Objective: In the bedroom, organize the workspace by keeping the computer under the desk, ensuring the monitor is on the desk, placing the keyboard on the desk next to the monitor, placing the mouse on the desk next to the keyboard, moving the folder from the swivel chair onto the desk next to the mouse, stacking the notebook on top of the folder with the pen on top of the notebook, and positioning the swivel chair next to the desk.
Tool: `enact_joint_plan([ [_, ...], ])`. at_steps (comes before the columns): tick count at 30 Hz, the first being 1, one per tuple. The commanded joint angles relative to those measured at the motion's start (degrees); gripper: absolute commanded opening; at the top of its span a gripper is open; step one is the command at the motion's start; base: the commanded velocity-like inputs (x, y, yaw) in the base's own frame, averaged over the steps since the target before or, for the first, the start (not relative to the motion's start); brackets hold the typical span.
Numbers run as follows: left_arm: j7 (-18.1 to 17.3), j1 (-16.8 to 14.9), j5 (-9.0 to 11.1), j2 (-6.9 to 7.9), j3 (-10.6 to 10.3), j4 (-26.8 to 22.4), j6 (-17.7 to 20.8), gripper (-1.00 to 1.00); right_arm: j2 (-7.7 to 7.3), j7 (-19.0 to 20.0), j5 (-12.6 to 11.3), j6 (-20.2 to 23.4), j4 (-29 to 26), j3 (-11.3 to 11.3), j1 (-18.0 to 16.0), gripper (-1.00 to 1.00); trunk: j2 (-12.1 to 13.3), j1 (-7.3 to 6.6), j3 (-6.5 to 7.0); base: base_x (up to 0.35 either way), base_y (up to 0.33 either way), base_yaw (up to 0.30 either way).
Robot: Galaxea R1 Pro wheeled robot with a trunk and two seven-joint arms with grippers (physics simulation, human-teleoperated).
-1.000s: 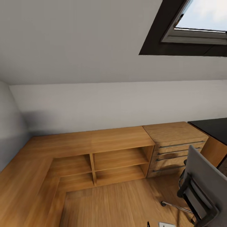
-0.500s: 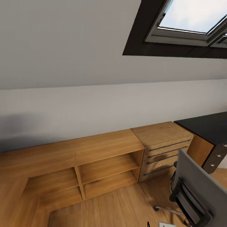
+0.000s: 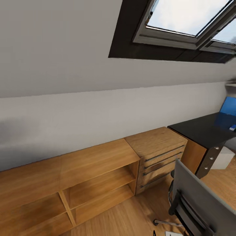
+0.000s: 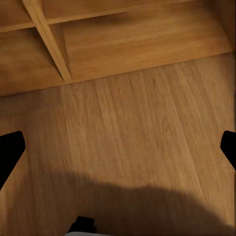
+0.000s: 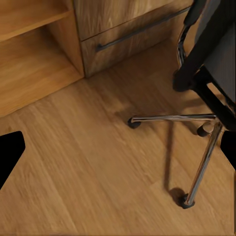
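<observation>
Facing a low wooden shelf (image 3: pixel 95 183) and drawer chest (image 3: pixel 157 157), the robot has the swivel chair (image 3: pixel 196 203) at its right, near the black desk (image 3: pixel 203 131). Both grippers, left (image 4: pixel 118 147) and right (image 5: pixel 118 147), hang spread wide and empty above the floor (image 4: pixel 137 128).

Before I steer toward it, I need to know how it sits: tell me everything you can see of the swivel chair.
The swivel chair stands upright on the wooden floor, its flat grey backrest facing the head camera, black frame and armrest at its side. Chrome legs spread from the base, ending in black castors that rest on the floor. It stands before the light-wood drawer chest, apart from it. Its seat is hidden.
</observation>
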Motion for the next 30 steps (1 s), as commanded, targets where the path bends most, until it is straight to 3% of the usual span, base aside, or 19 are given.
enact_joint_plan([
  [1,0.3,0.0,-0.6,-0.03,0.2,0.0,-0.2,1.00,0.03,-0.2,-0.4,-0.2,0.1,0.5,-0.1,1.00,-0.1,0.05,-0.09,0.064,0.000,-0.260],
  [30,0.3,0.0,-0.6,-0.03,0.2,0.0,-0.2,1.00,0.08,-0.2,-0.3,-0.2,0.1,0.5,-0.1,1.00,-0.1,0.05,1.13,0.009,0.000,-0.260],
])
